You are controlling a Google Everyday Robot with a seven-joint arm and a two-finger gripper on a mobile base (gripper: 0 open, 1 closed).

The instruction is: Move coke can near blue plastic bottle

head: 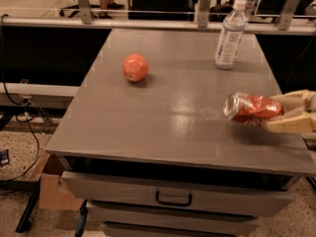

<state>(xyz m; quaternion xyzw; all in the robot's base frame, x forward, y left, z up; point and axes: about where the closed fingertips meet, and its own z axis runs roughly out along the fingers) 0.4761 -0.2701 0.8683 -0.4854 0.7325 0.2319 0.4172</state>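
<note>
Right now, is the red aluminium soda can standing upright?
No, the red aluminium soda can lies sideways, held by the gripper at the grey table's right edge.

Grey table (173, 132). Near right edge: gripper (271, 113) clasping the coke can (249, 108), which lies sideways with its silver top leftward. Far right: blue plastic bottle (229, 36), upright. Far left: apple (135, 67).

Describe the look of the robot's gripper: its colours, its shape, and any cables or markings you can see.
The gripper, at the right edge of the table, has two pale cream fingers. They are long and blocky, narrowing toward blunt tips, and look like plain matte plastic. No cables, markings or labels show on them. The arm behind them lies outside the picture.
</note>
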